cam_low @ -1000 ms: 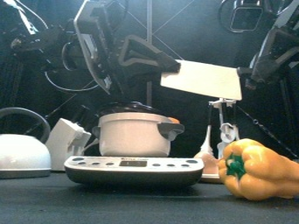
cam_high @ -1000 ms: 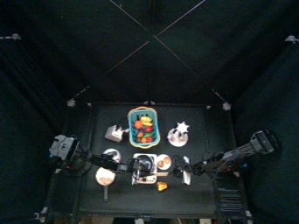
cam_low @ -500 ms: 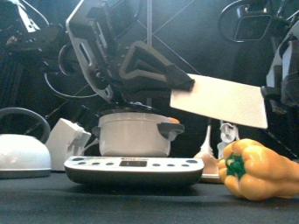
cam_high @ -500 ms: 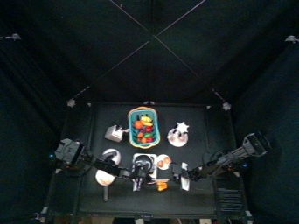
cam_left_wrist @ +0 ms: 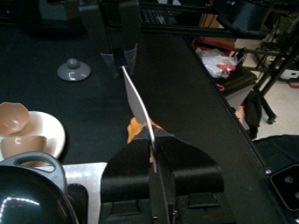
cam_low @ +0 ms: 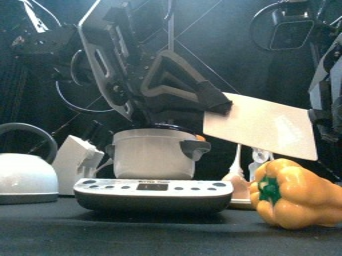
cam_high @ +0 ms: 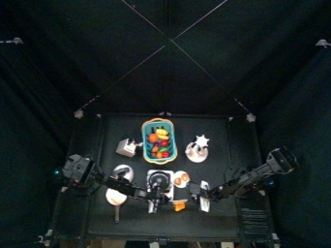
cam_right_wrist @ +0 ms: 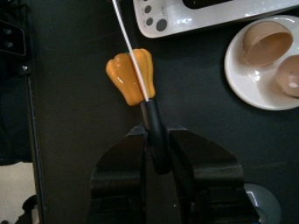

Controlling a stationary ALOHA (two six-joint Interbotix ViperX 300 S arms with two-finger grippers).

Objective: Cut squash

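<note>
Orange-yellow and lobed, with a green stem, the squash [cam_low: 297, 195] lies on the black worktop [cam_low: 134, 235] at its front edge, just beside the right end of a kitchen scale [cam_low: 147, 192]. In the top view it sits in the front row of things, between the two arms.

A knife [cam_low: 267, 125] with a broad pale blade hangs in the air, tilted, its lower corner directly over the squash. Whether the blade touches the squash cannot be told from the front view.

Left gripper [cam_left_wrist: 153, 147]: jaws closed together, with the knife running out from between them edge-on. A sliver of orange shows under the blade in that view.

Right gripper [cam_right_wrist: 149, 136]: jaws clamped on the black handle of the knife. The blade runs on past the squash, which appears beneath it from above.

Other things noted:
- White lidded pot [cam_low: 150, 150] standing on the scale.
- Pale kettle [cam_low: 24, 170] at the front left.
- White plate [cam_right_wrist: 274, 57] holding two eggshell halves, near the squash.
- Green basket [cam_high: 158, 139] with fruit, farther back at mid-worktop.
</note>
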